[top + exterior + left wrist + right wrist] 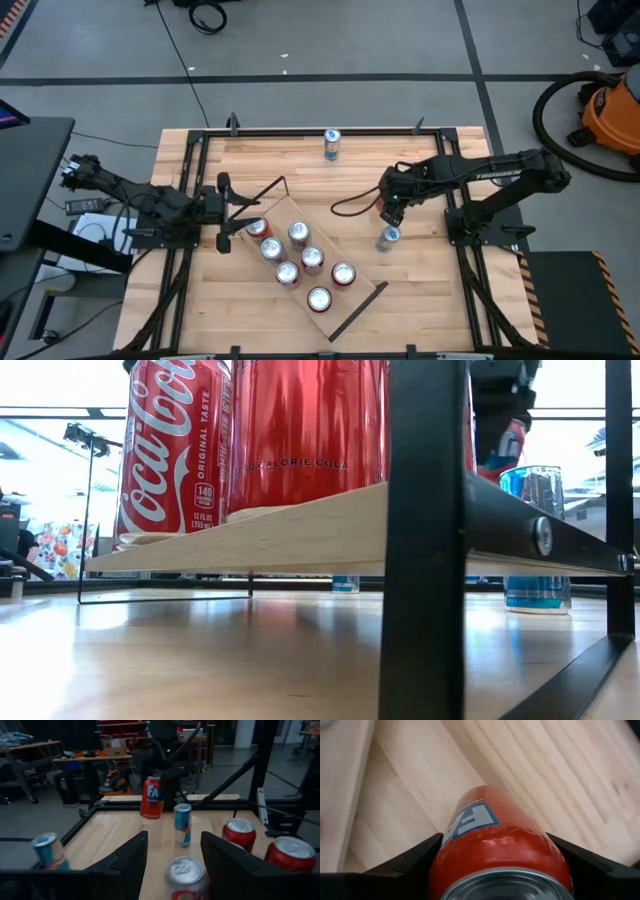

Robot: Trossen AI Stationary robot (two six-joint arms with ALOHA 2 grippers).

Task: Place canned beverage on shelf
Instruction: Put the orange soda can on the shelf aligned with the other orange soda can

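The shelf [360,293] is a pale wood plank lying aslant at the table's middle, and several red cans [300,255] stand on it. In the low view the shelf [300,535] shows edge-on. My right gripper [392,208] is shut on a red can [495,830] to the right of the shelf. That can also shows in the left wrist view [151,797]. My left gripper [236,228] is open at the shelf's left end. Its fingers stand higher than a red can [185,875] without touching it. My right gripper pinches the red can's side wall [451,845] near its upper end between its two fingers. The fingers come from above, pointing down. The can hangs about upright below them [510,445], lifted clear of the table.
A blue can [388,238] stands on the table just near of my right gripper. Another blue can [332,143] stands by the far edge. Black frame rails [470,250] run along the table's sides. Bare tabletop lies between the shelf and the far edge.
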